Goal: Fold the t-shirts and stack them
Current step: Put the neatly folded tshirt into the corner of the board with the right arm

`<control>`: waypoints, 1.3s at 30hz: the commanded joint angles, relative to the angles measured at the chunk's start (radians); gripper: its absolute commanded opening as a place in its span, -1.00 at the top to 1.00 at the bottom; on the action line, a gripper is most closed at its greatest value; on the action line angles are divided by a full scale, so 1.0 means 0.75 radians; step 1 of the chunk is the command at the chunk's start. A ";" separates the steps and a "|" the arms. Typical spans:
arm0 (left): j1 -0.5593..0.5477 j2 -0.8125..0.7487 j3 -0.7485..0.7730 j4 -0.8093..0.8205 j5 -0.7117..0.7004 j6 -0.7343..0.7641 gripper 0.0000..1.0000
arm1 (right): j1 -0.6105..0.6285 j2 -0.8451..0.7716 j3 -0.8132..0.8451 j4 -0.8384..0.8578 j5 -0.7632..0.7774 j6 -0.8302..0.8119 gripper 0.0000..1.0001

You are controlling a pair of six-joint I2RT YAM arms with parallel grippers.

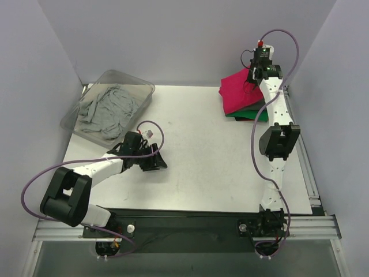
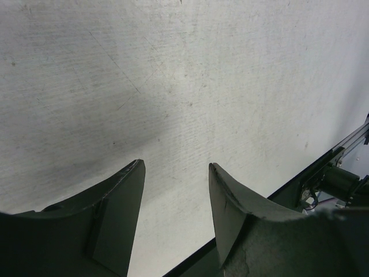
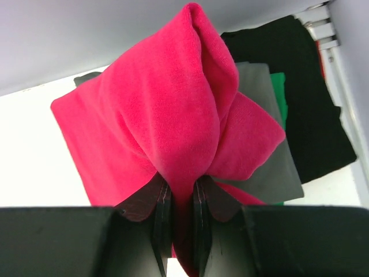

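A folded magenta-red t-shirt (image 1: 237, 91) lies on top of a stack of folded shirts at the back right of the table; dark grey (image 3: 271, 167), green (image 3: 280, 98) and black (image 3: 311, 127) shirts show beneath it. My right gripper (image 1: 252, 78) is shut on a bunched fold of the magenta-red shirt (image 3: 173, 115) and holds it lifted over the stack. My left gripper (image 1: 154, 161) is open and empty low over the bare table (image 2: 184, 86), at the front left.
A clear plastic bin (image 1: 109, 107) at the back left holds crumpled light grey shirts (image 1: 106, 109). Walls close in the table on the left, back and right. The table's front edge and a metal rail (image 2: 340, 150) show in the left wrist view.
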 commanded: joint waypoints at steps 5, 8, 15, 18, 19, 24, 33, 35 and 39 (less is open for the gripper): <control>-0.007 -0.058 0.007 -0.021 -0.008 -0.001 -0.17 | 0.036 -0.101 -0.012 0.136 0.380 -0.082 0.89; -0.009 -0.058 0.014 -0.029 -0.008 -0.001 -0.17 | 0.046 -0.097 -0.026 0.142 0.523 -0.103 0.76; -0.015 -0.082 0.022 -0.052 -0.024 0.004 -0.19 | 0.087 -0.134 -0.106 0.197 0.722 -0.117 -0.80; -0.023 -0.105 0.028 -0.048 -0.037 0.008 -0.20 | 0.120 -0.201 -0.231 0.285 0.749 -0.178 -1.00; -0.025 -0.113 0.036 -0.048 -0.045 0.010 -0.20 | 0.154 -0.224 -0.270 0.342 0.753 -0.192 -1.00; -0.045 -0.184 0.071 -0.072 -0.114 0.026 -0.21 | 0.234 -0.389 -0.513 0.408 0.725 -0.180 -1.00; -0.058 -0.378 0.134 -0.142 -0.368 0.087 -0.21 | 0.387 -0.837 -1.128 0.535 0.565 -0.113 -1.00; -0.062 -0.413 0.134 -0.154 -0.415 0.104 -0.21 | 0.418 -0.929 -1.237 0.574 0.565 -0.115 -1.00; -0.056 -0.495 0.124 -0.150 -0.523 0.114 -0.21 | 0.516 -1.178 -1.505 0.598 0.575 -0.088 -0.99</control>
